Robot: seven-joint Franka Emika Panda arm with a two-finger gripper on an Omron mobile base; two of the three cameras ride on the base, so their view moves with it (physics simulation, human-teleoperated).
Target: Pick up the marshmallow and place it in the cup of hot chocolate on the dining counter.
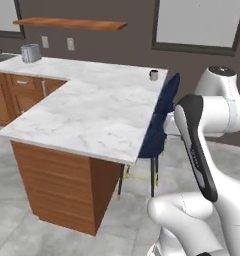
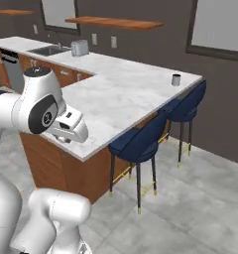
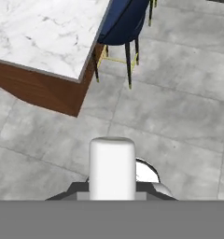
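Note:
The marshmallow (image 3: pixel 112 168), a white soft-edged short cylinder, stands upright between my dark fingertips in the hand view, and my gripper (image 3: pixel 112 190) is shut on it. It hangs over the grey floor tiles, just off the near corner of the dining counter (image 3: pixel 44 37). The cup of hot chocolate (image 1: pixel 153 75) (image 2: pixel 176 80), small and grey, stands at the far corner of the white marble dining counter (image 1: pixel 92 110) (image 2: pixel 121 94), well away from my hand (image 2: pixel 70 126).
Two dark blue stools (image 2: pixel 140 141) (image 2: pixel 186 106) line the counter's right side. A silver toaster (image 1: pixel 30 52) (image 2: pixel 79 47) sits at the back left near a sink (image 2: pixel 47 49). A wooden shelf (image 1: pixel 69 23) hangs on the wall.

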